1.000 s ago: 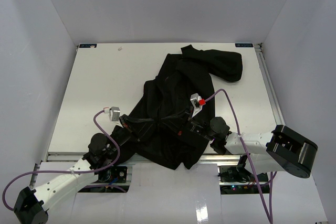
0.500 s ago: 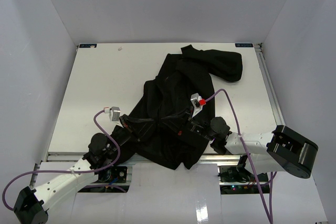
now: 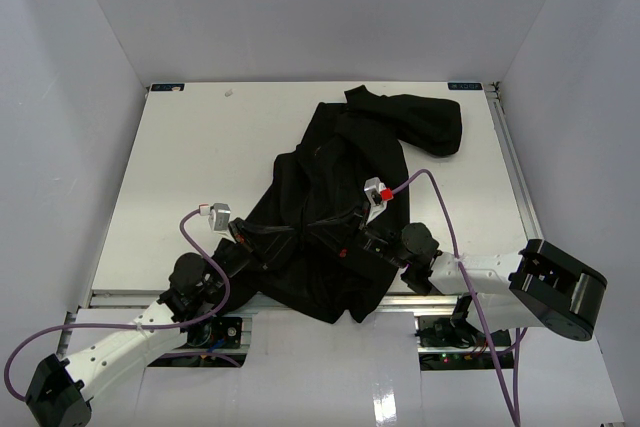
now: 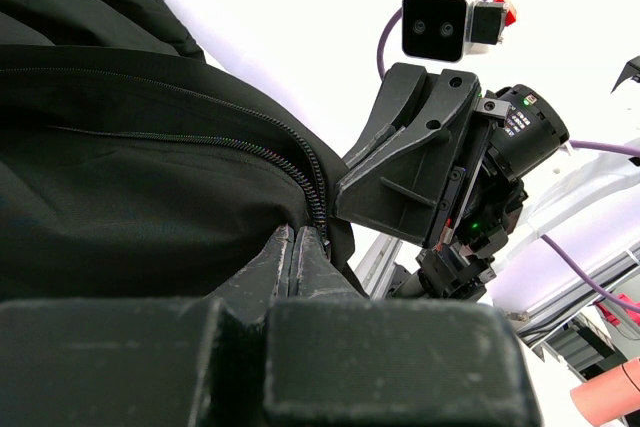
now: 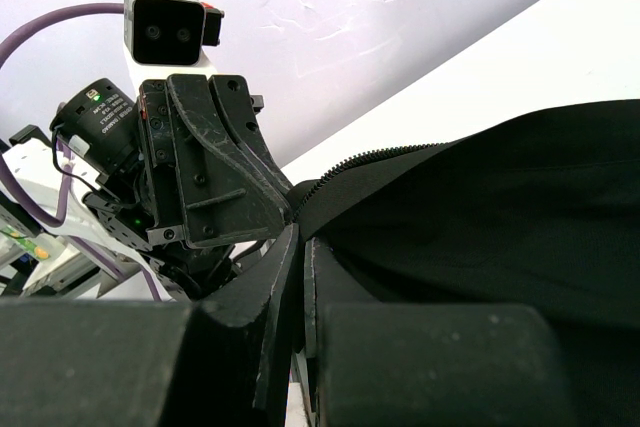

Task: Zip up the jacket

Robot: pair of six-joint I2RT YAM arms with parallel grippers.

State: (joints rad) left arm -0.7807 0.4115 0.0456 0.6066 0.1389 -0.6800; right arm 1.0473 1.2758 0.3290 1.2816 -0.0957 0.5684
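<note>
Jacket lies rumpled. Left gripper and right gripper each pinch tightly shut on its zipper edge, probably to align both ends.

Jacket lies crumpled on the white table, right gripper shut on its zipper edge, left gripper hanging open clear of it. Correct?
Not quite. The left gripper is not open: it is shut on the zipper edge of the jacket too, as the left wrist view shows. The rest holds: right gripper shut on that edge, jacket crumpled on the white table.
</note>
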